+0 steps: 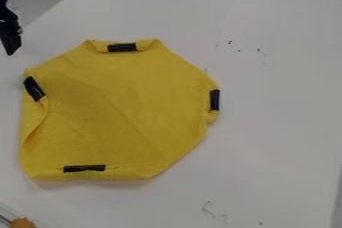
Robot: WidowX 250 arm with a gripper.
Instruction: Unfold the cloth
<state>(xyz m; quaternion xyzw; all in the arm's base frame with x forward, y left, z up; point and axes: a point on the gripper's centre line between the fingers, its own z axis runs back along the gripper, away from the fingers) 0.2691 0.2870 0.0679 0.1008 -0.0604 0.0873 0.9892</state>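
In the camera view, the yellow cloth [127,102] lay on the white table [274,132], spread rather flat, with its borders partly turned inward. The black gripper [10,49] was at the upper left, apart from the cloth and above the table; whether it was open or closed, I could not tell. It did not hold the cloth.

The step in hand was, as I judge, to choose a folded border and open it outward. The left side, with its long curled flap beside the left tape piece [33,88], looked like a good place to begin. The gripper should go down low there, pinch only the upper layer, lift it a little and draw it outward to the left, slowly. If it pinched too deep, the whole cloth could slide or make a new fold. The slanted sides possibly had corners tucked below, so these would need a separate pull each. The top tape piece [122,47] marked another folded border.

At the lower left corner there was an orange-brown object [23,223]; whether it was in a container, I could not tell.
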